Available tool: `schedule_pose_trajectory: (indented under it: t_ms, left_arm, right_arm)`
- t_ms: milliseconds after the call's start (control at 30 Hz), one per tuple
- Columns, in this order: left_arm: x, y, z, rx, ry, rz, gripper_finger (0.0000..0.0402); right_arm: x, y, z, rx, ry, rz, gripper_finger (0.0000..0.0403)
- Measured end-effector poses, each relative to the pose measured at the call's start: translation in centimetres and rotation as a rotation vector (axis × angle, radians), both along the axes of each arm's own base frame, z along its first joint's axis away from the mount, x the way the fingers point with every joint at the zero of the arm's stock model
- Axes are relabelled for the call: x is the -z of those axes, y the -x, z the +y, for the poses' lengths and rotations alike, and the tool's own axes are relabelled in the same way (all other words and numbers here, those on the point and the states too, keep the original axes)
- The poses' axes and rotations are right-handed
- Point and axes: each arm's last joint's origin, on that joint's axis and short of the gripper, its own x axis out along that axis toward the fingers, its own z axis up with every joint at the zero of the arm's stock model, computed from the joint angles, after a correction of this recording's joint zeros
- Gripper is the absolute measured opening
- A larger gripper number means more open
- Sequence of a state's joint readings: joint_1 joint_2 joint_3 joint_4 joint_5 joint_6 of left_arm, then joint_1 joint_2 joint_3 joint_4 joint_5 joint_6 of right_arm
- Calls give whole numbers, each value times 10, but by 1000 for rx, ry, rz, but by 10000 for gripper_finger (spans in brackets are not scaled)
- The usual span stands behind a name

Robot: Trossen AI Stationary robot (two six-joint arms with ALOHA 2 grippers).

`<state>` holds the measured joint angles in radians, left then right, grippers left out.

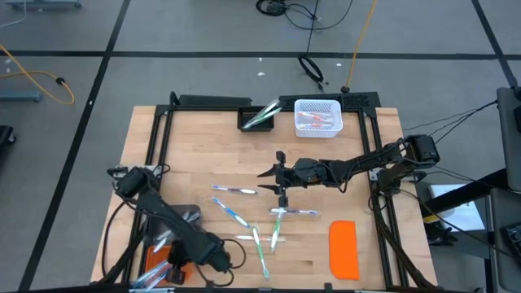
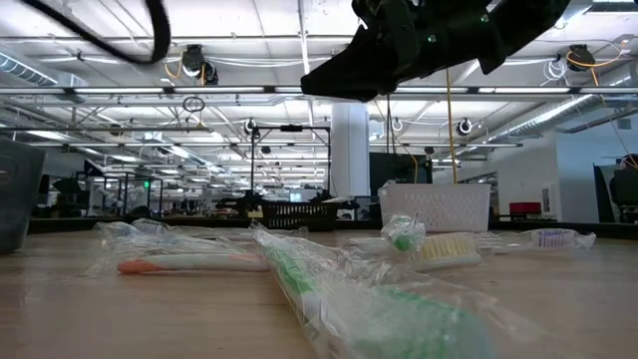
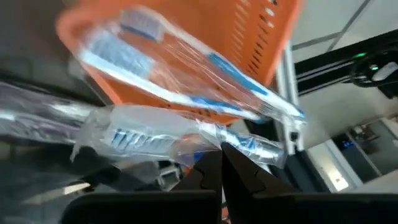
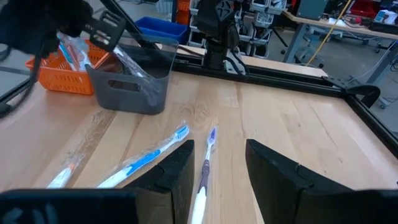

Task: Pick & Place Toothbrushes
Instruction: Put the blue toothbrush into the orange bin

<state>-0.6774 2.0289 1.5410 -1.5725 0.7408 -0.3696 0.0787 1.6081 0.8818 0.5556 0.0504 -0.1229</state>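
Observation:
Several wrapped toothbrushes (image 1: 232, 190) lie flat on the wooden table's middle. One with a purple head (image 4: 206, 163) lies below the gap of my open right gripper (image 4: 217, 168), and a blue one (image 4: 149, 158) lies beside it. The low view shows my right gripper (image 2: 344, 80) clear above the table. My left gripper (image 3: 221, 168), at the table's near left corner (image 1: 172, 264), is shut on a blue-bristled wrapped toothbrush (image 3: 134, 140) beside the orange basket (image 3: 261, 43). Another blue toothbrush (image 3: 186, 74) lies across that basket. My left gripper pinches the clear wrapper (image 3: 231, 142) of the blue-bristled toothbrush between its two shut fingers, near one end of the pack. The toothbrush is lifted and stretches away from the fingertips, beside the orange basket. Its far end (image 4: 140, 71) reaches over the grey bin.
A grey bin (image 4: 130, 84) stands next to the orange basket (image 1: 159, 260). At the far edge, a white basket (image 1: 317, 118) and a black basket (image 1: 259, 118) hold toothbrushes. A flat orange lid (image 1: 343, 248) lies near right. A black frame (image 1: 378, 203) borders the table.

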Motion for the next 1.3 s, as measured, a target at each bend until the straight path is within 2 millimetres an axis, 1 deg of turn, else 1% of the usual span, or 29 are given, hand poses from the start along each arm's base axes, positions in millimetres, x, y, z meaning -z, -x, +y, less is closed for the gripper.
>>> schedule_pose_trajectory:
  t_ms: [67,133,267,400,600,700,767,900,1033,1200,1300]
  left_arm:
    - [8,-3,1,17,0,-1,0]
    - [11,-3,1,19,-5,8,0]
    - [20,2,1,-6,-62,54,1]
    - [20,3,2,-42,-110,73,13]
    - [24,1,-5,-42,-75,12,23]
    - [26,1,-9,-5,-19,-29,20]
    - [26,0,-10,-6,-29,-43,14]
    - [26,0,-9,-33,-70,-33,2]
    - [25,3,-10,-37,-44,4,10]
    - [24,7,-17,-31,63,38,3]
    - [25,6,-17,-34,8,15,8]
  right_arm:
    - [0,0,0,0,-6,3,134]
    - [1,0,0,-2,-6,6,134]
    - [2,0,1,-2,-6,17,134]
    - [1,0,1,-2,-6,8,134]
    - [1,0,1,-1,-6,7,134]
    - [1,0,1,0,-6,6,134]
    - [1,0,1,0,-6,7,134]
    - [1,0,1,0,-6,7,134]
    - [1,0,1,0,-6,7,134]
    - [1,0,1,0,-6,7,134]
    - [1,0,1,0,-6,7,134]
